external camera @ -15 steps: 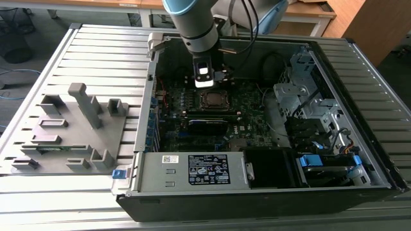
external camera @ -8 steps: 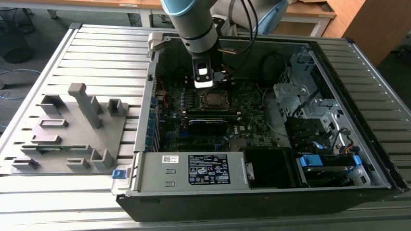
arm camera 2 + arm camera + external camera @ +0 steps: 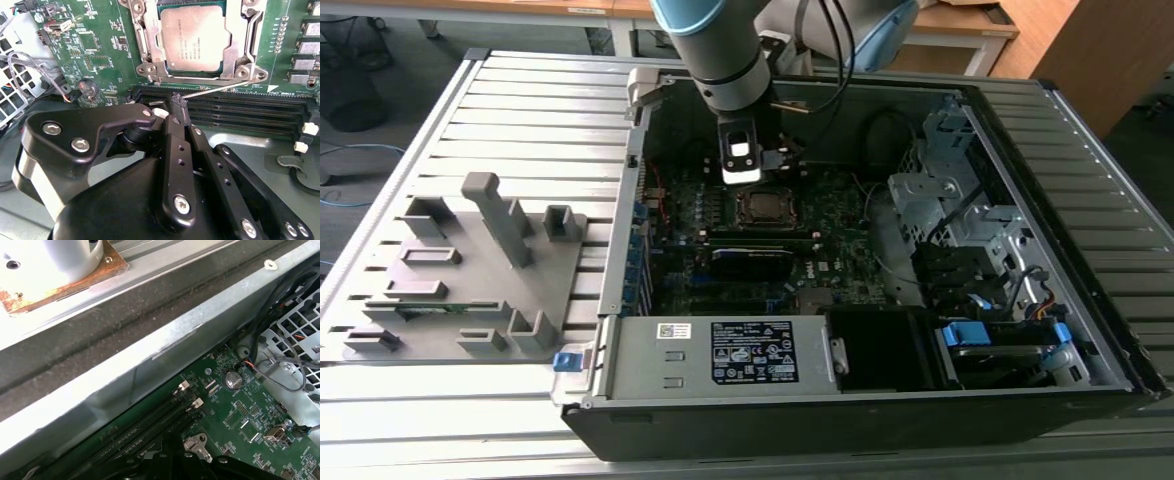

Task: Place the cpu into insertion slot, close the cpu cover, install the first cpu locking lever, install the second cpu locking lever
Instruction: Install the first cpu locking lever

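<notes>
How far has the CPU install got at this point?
Done: the cpu sits in the socket with the cover closed over it. In hand: the gripper is pinched on the end of a thin locking lever. Left: that lever is not yet latched; the other lever's state is unclear.

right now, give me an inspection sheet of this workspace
surface: slatted metal table carrying an open pc case.
job's things: cpu sits in the slot; cover is down around it; a thin lever runs along the socket's edge, its end at the gripper tips.
clutter: grey fixture with upright pegs on the table, at the exterior view's left.
grippers: gripper low over the board beside the socket, jaws shut on the lever's end.
cables: black cable along the arm; thin wires near the coin cell.
surroundings: wooden desks behind; power supply and drive bays in the case.
</notes>
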Controlling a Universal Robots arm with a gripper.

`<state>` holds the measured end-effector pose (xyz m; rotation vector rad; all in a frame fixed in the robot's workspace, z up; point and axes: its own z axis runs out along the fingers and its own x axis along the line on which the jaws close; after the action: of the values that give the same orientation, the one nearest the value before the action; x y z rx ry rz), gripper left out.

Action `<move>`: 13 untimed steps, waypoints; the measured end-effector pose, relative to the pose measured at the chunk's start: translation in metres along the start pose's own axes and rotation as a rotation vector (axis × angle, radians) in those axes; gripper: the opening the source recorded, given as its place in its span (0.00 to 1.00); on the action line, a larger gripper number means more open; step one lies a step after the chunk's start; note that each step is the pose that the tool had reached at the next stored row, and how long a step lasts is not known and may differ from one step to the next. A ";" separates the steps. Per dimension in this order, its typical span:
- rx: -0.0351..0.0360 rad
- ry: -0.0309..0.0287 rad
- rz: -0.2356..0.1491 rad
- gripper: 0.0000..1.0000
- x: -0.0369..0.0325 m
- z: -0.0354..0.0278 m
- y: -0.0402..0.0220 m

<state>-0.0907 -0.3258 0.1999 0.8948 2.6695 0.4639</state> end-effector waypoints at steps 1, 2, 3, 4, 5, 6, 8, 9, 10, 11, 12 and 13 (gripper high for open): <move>-0.0043 -0.0008 0.001 0.10 0.0002 -0.0002 -0.0004; -0.0066 -0.0015 0.000 0.10 0.0003 -0.0002 -0.0006; -0.0067 -0.0015 0.000 0.10 0.0003 -0.0002 -0.0006; -0.0068 -0.0016 0.000 0.10 0.0003 -0.0002 -0.0006; -0.0068 -0.0016 0.000 0.10 0.0003 -0.0002 -0.0006; -0.0067 -0.0016 0.000 0.10 0.0003 -0.0002 -0.0007; -0.0081 -0.0024 0.000 0.10 0.0006 0.0003 -0.0012; -0.0089 -0.0032 0.000 0.10 0.0010 0.0008 -0.0016; -0.0094 -0.0036 0.000 0.10 0.0012 0.0014 -0.0019; -0.0098 -0.0041 0.000 0.10 0.0013 0.0021 -0.0022; -0.0102 -0.0047 0.000 0.10 0.0016 0.0029 -0.0027; -0.0103 -0.0056 -0.001 0.10 0.0018 0.0039 -0.0031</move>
<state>-0.0923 -0.3262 0.1949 0.8909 2.6599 0.4739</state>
